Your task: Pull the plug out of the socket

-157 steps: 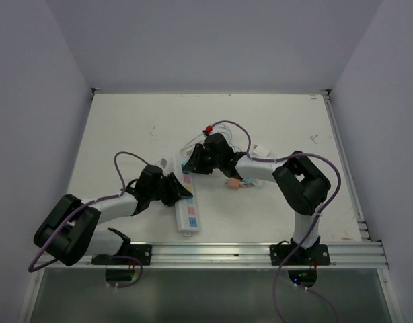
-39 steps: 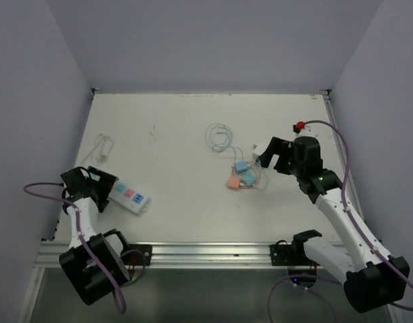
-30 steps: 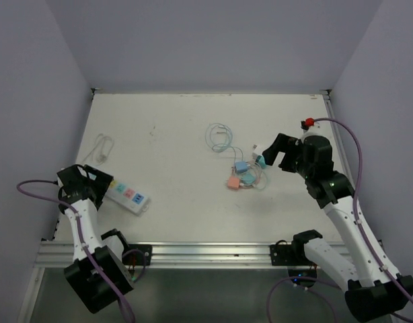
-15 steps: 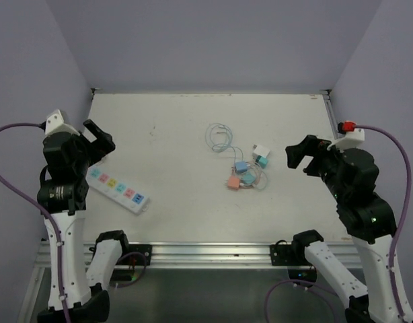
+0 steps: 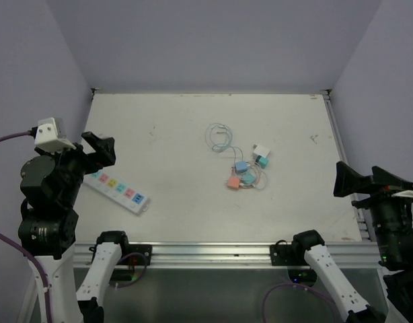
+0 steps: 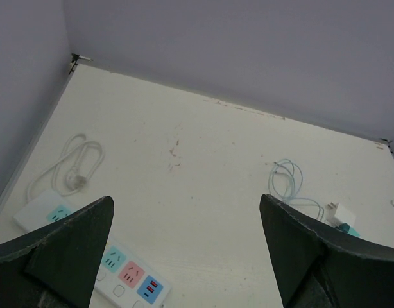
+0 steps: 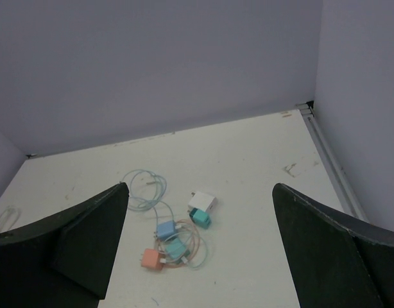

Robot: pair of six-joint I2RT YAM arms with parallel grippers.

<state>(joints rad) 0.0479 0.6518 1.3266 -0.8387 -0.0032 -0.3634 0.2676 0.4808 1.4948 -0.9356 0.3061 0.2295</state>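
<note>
Over by the left edge of the bench [image 5: 173, 118], a bit toward the near-left corner, the socket [image 5: 119, 189] is lying flat and slanted. One end is close to the left edge and the other points out toward the near edge. You can see a row of teal, pink and blue outlet faces on top. In the left wrist view its thin white cord [image 6: 68, 172] is looped up just behind it, closer to the left edge.

The white plug [image 5: 261, 150] is nowhere near it. It's sitting right of the middle of the bench, well apart from the socket, with a teal block [image 5: 264, 161] touching it on the near side. Just beside those is a little pile: a blue adapter [image 5: 241, 167], another teal one [image 5: 248, 176] and a pink adapter [image 5: 232, 182], all tangled in thin cable. A loose pale-blue cable loop [image 5: 218, 134] sits on the far side of the pile.

The left gripper [image 6: 185, 200] is up high above the left edge, roughly over the socket's end, with its fingers spread wide and nothing between them. The right gripper [image 7: 200, 187] is also lifted, by the right edge toward the near-right corner. Its jaws are wide apart too and it's holding nothing. From its wrist cam you look down at the plug and the pile between the two fingers.
</note>
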